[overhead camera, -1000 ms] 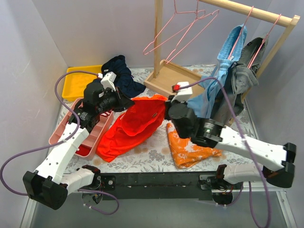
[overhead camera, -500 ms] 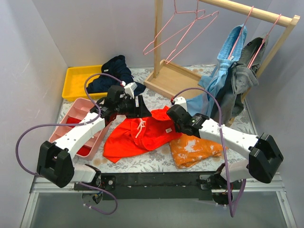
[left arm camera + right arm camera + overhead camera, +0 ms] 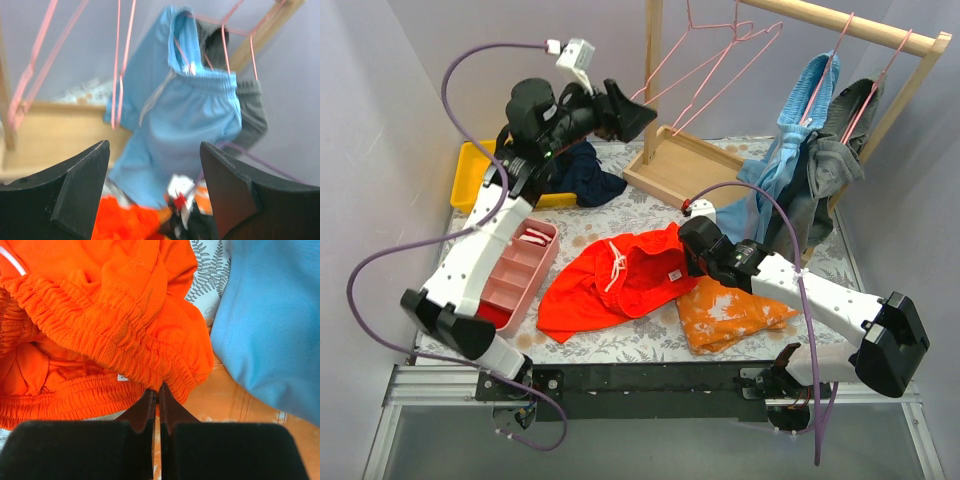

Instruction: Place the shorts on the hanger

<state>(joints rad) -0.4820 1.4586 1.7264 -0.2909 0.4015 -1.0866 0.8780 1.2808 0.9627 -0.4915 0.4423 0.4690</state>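
The red-orange shorts lie crumpled on the table's patterned cover. My right gripper is shut on their elastic waistband, its jaws pinched together on the gathered edge. My left gripper is raised high at the back with its jaws wide open and nothing between them. It points at the empty pink wire hanger that hangs from the wooden rail. In the left wrist view the hanger's wires hang ahead of the open gripper, apart from its dark fingers. The shorts show blurred below.
Light blue shorts and a grey garment hang on other pink hangers on the rack. Its wooden base sits behind the shorts. An orange blotched cloth, a navy garment, a yellow tray and a pink divided bin are on the table.
My left gripper has opened, left the shorts and swung up and back toward the hangers. The shorts have settled flatter on the table. The right gripper has kept its hold on the waistband.
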